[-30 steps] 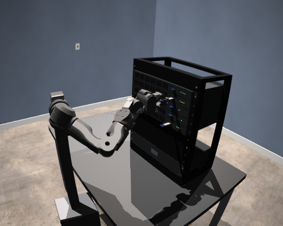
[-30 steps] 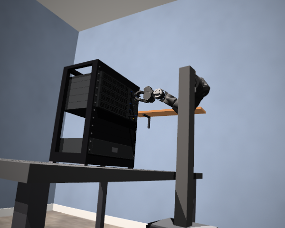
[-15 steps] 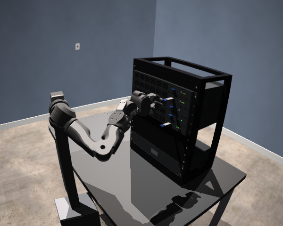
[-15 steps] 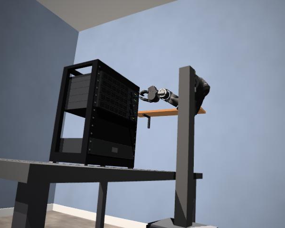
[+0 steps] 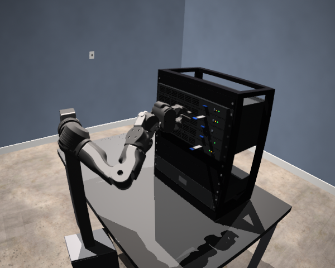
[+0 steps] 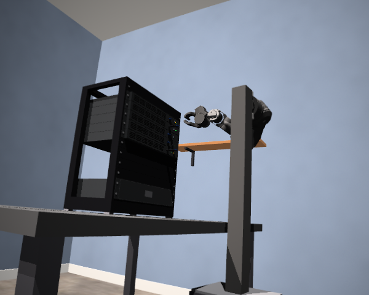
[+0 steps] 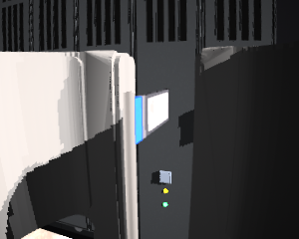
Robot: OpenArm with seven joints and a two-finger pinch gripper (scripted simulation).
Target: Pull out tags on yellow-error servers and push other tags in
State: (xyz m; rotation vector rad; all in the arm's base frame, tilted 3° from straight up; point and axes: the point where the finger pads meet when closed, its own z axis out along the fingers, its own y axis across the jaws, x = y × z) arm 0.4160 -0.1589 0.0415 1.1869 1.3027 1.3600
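The black rack [image 5: 215,144] stands on the table and holds several servers in a stack. The second server's information tag [image 5: 198,117] sticks out, blue with a white label. In the wrist view this tag [image 7: 151,115] lies ahead of my fingers, above a grey unlit button [image 7: 164,177], a yellow light [image 7: 165,191] and a green light [image 7: 165,205]. The lowest server's tag [image 5: 195,147] also sticks out. The top tag [image 5: 204,105] sits in, beside yellow and green lights [image 5: 216,110]. My gripper [image 5: 188,115] is slightly open, empty, a short way in front of the rack [image 6: 124,145].
The arm's post [image 6: 240,190] stands at the table's edge opposite the rack. An orange wall shelf [image 6: 221,145] hangs behind the arm. The rack's lower bays hold blank black panels [image 5: 185,178].
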